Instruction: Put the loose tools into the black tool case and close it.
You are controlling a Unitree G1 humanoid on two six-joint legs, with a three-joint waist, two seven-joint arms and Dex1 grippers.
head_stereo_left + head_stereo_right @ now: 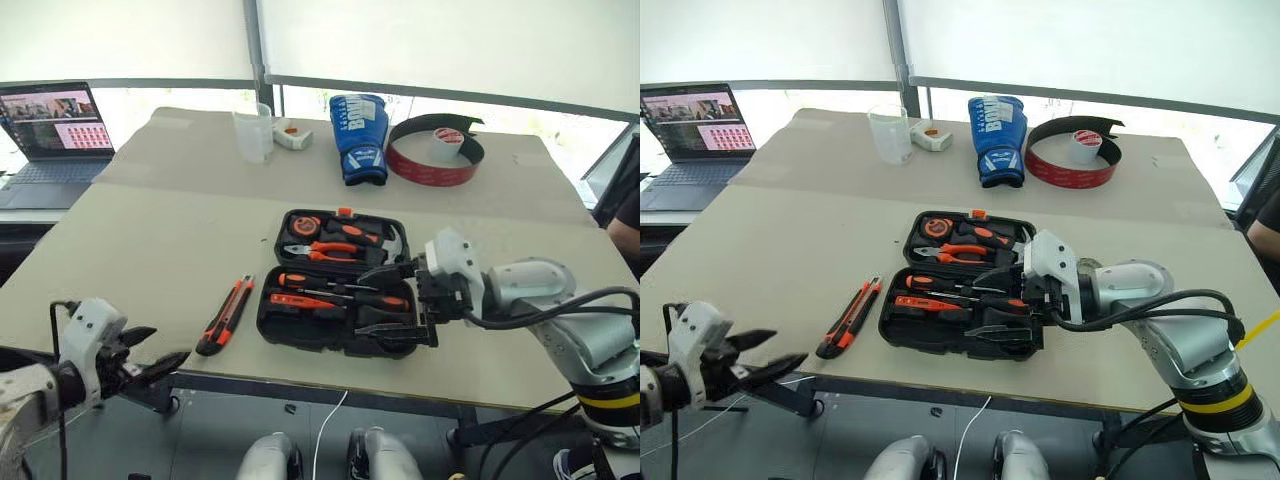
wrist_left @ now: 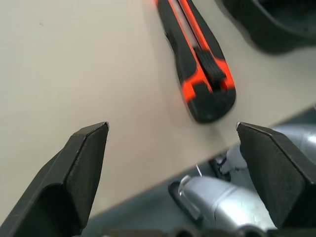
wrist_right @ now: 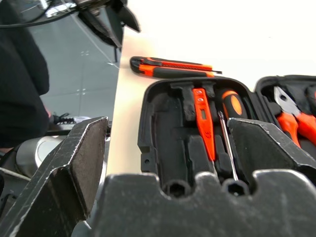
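- The utility knife (image 1: 225,315) lies left of the open tool case (image 1: 335,283); the wide-open, empty left gripper (image 1: 150,353), off the near table edge, could knock it floorward.
- The right gripper (image 1: 395,300), spread wide and empty over the case, might dislodge seated screwdrivers (image 1: 340,290).

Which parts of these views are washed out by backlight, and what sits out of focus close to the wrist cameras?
Head views: the bright windows behind the table are blown out. Left wrist view: the near fingers look soft, the utility knife slightly blurred. Right wrist view: the tabletop beyond the tool case is overexposed.

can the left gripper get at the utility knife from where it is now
Probably yes: the left gripper is open off the table's near edge, and the utility knife lies alone on bare table beside the tool case, nothing between.
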